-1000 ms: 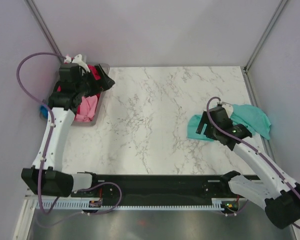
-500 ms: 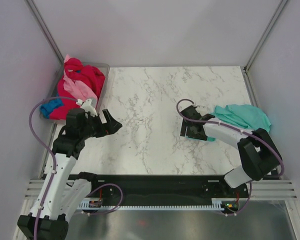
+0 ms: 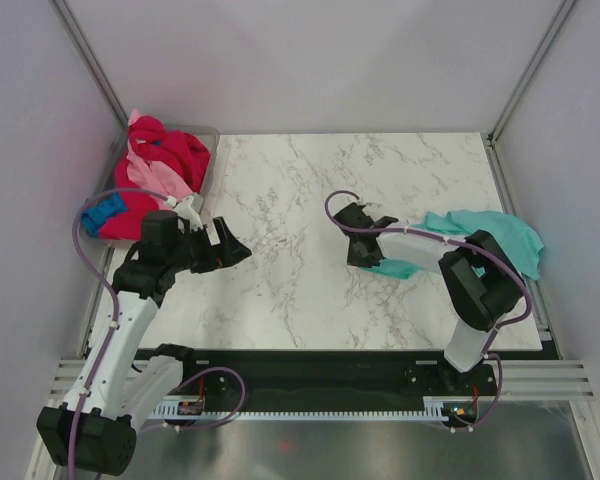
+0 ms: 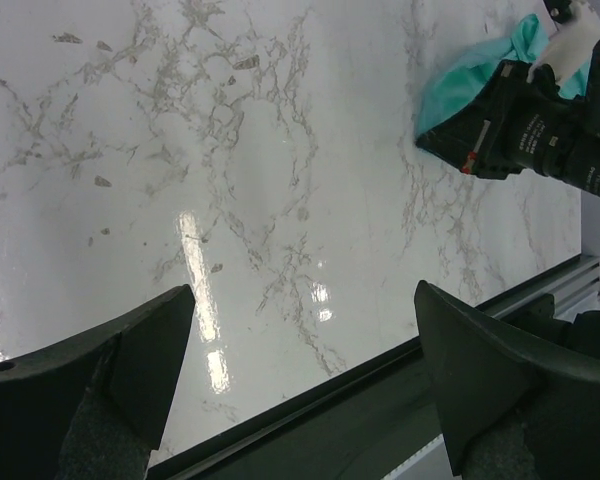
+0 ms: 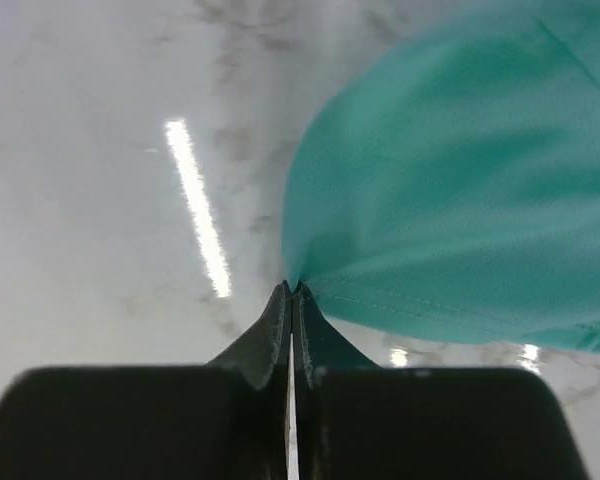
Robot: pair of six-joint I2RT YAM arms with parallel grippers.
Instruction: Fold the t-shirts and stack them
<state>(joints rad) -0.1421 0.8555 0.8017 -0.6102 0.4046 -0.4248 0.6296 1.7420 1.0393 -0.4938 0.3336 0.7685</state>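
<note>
**Right gripper pinches the teal tee; left gripper open over the table**

The right gripper (image 3: 354,248) is closed on an edge of the teal t-shirt (image 3: 492,234). In the right wrist view its 2 fingers (image 5: 276,318) meet tip to tip, with the cloth's hem caught between them. The teal t-shirt (image 5: 450,190) is drawn out from the marble table (image 3: 280,180)'s right edge towards the table's middle, its bulk bunched at that right edge and partly over it.

The left gripper (image 3: 230,248) hangs above the table's left part, jaws spread wide and holding nothing; in the left wrist view bare marble (image 4: 230,150) shows between its 2 fingers (image 4: 150,345).

At the table's far-left corner sits the grey tub (image 3: 211,150), heaped with a red t-shirt (image 3: 180,152) and a pink t-shirt (image 3: 148,176). A blue t-shirt (image 3: 104,213) pokes out at the heap's near side.
</note>
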